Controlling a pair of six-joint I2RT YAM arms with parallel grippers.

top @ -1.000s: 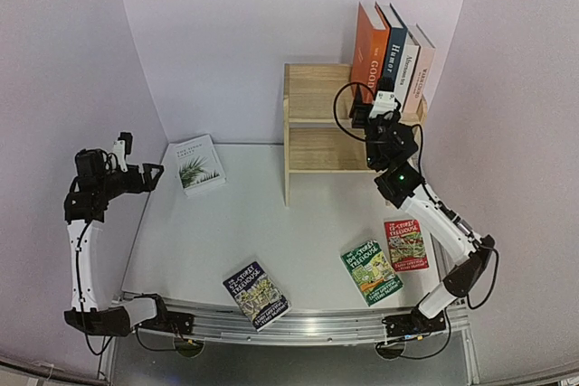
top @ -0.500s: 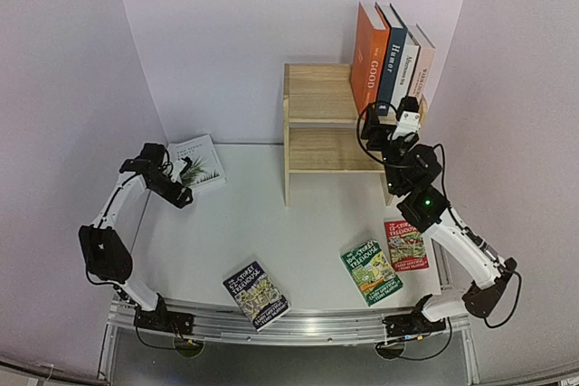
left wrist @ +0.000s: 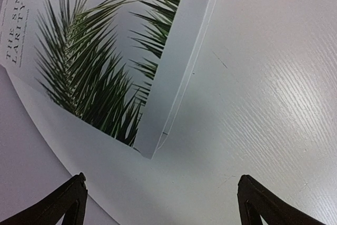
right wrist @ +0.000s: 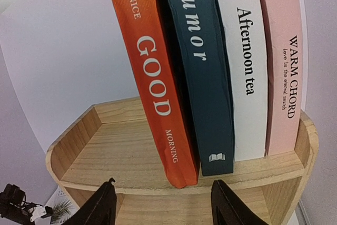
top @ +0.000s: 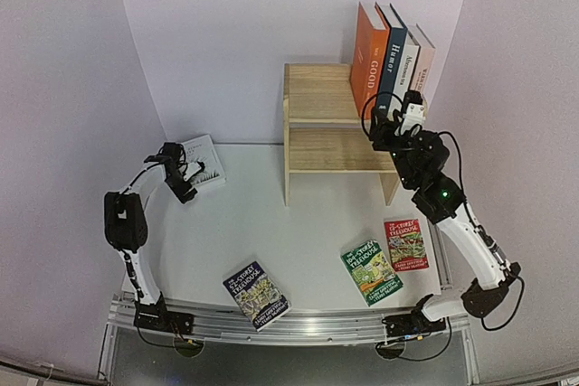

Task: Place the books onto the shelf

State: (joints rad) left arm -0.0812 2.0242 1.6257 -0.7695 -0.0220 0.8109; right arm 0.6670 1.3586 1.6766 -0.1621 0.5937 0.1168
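Four books stand upright on the top tier of the shelf [right wrist: 116, 146], packed toward its right end: the orange GOOD [right wrist: 158, 93] leaning a touch, then navy Humor [right wrist: 202, 77], white Afternoon tea [right wrist: 245, 61] and pink WARM CHORD [right wrist: 284, 72] against the side panel. The left half of that tier is bare wood, and the lower tier shows nothing in it from above. The right gripper [right wrist: 164, 183] hovers just in front of those spines, jaws partly apart and holding nothing. Four more lie flat on the table [top: 298, 214]: the blue Treehouse [top: 256, 294], green Treehouse [top: 371, 270] and red Treehouse [top: 405, 243] near the front, and the palm-leaf book [left wrist: 95, 51] back left. Over there the left gripper [left wrist: 161, 179] has its jaws spread wide and empty, and the book's near corner sits just ahead of them. That one looks thin and light, a smooth-covered paperback, so expect it to flex and slip. Lying flat, it offers no face to pinch; my read is that an edge has to come up first. Then take hold close to the bound side, where it is stiffest, not by a corner.
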